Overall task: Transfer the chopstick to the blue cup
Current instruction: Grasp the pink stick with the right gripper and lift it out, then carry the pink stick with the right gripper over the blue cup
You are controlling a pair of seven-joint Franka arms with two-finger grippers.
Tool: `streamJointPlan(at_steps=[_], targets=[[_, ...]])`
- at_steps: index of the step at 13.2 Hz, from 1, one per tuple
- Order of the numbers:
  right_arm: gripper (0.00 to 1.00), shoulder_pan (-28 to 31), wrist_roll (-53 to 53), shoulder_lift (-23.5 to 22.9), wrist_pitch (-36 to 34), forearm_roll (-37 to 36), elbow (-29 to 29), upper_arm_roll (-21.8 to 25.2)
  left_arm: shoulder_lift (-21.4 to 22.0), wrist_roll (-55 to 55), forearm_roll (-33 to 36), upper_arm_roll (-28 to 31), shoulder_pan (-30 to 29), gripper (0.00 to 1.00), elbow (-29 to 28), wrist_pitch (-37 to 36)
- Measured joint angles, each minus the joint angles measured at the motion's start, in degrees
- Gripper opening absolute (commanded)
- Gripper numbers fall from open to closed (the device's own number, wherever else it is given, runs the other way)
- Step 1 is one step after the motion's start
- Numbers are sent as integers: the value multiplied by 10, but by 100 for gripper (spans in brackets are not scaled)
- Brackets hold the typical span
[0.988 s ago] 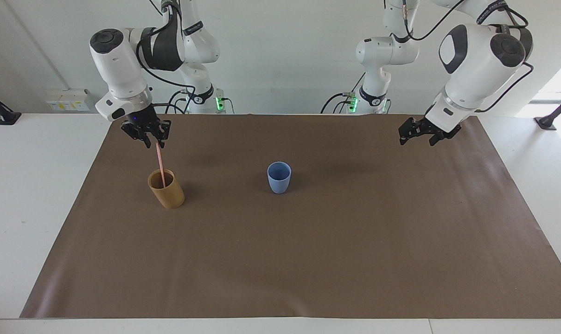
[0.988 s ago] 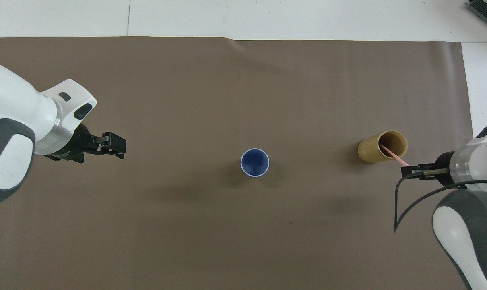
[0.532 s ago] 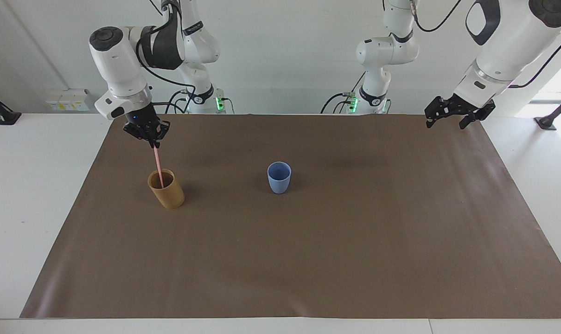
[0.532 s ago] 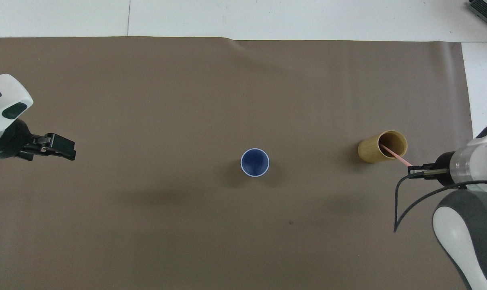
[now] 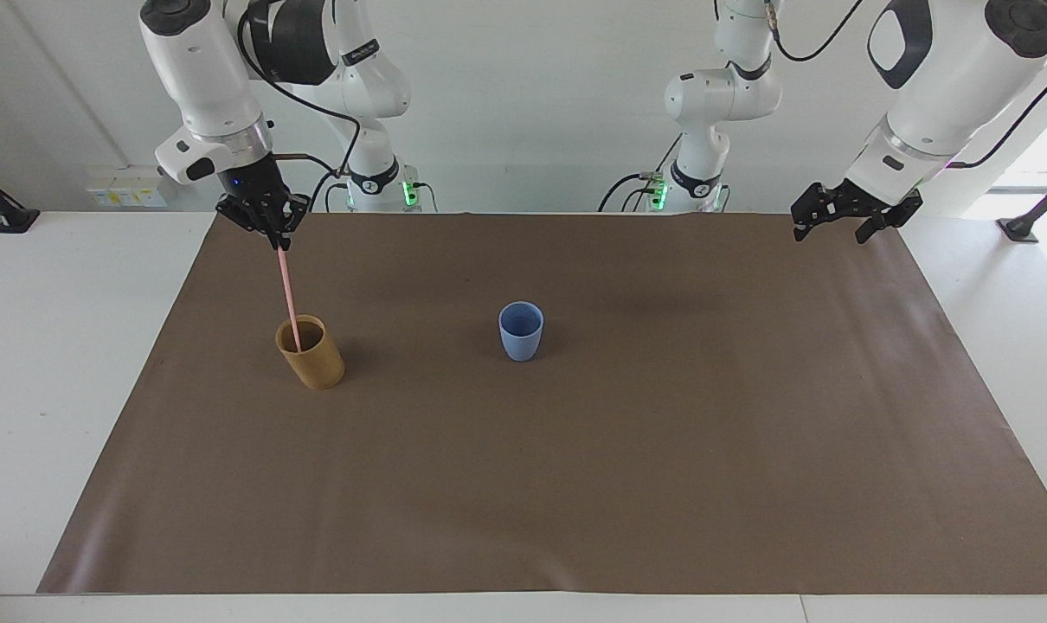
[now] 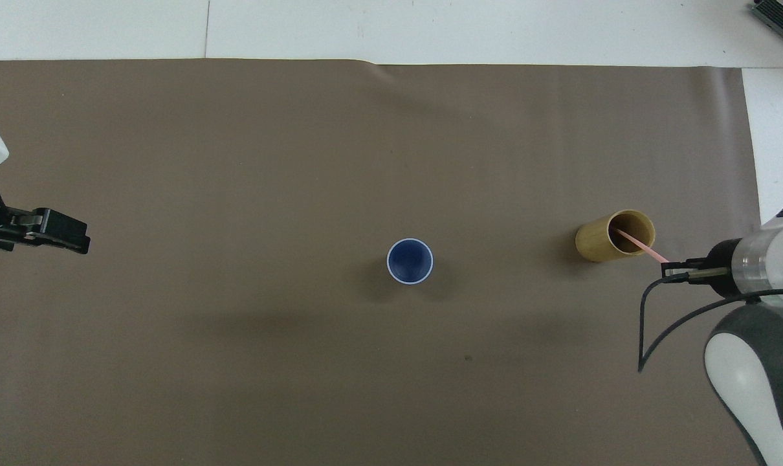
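1. Pale pink chopstick [image 5: 288, 290] now shows far more of its length above the tan cup [image 5: 311, 353] than a second ago; only its lower tip remains inside the rim. I read this as the extraction nearly finished.

2. I note the right gripper [image 5: 272, 234] has risen since the earlier frames and is clamped tight on the chopstick's top end. In the facing view the stick hangs from the fingertips toward 6 o'clock, leaning slightly, down into the tan cup.

3. In the overhead view the chopstick [image 6: 640, 246] runs from the right gripper [image 6: 668, 272] toward 10 o'clock into the tan cup [image 6: 615, 235].

4. The left gripper [image 5: 839, 212] has pulled back toward its own end of the table over the last second and now hangs over the mat's [image 5: 575, 484] edge, jaws wide and empty. I judge this arm to be waiting.

5. The blue cup [image 5: 521, 330] stands upright and empty at the middle of the mat, well apart from the tan cup. In the facing view it lies at roughly 4 o'clock from the right gripper.

6. Assessment: transfer is at an early stage. The tip must clear the tan rim before any sideways travel, or the tan cup may tip.
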State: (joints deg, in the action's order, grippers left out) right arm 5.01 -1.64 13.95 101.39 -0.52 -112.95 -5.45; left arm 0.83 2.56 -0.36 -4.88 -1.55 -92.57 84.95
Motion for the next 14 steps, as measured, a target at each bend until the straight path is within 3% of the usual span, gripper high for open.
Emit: streamJointPlan(at_steps=[5, 9, 14], targets=[[0, -56, -167, -5, -68, 80, 83, -13, 8, 0, 0, 2, -1, 100, 38, -34], [0, -60, -361, -21, -65, 153, 111, -69, 14, 0, 0, 1, -1, 100, 39, -40], [0, -91, -567, -48, -31, 226, 118, -103, 28, 0, 0, 1, -1, 100, 39, -47]])
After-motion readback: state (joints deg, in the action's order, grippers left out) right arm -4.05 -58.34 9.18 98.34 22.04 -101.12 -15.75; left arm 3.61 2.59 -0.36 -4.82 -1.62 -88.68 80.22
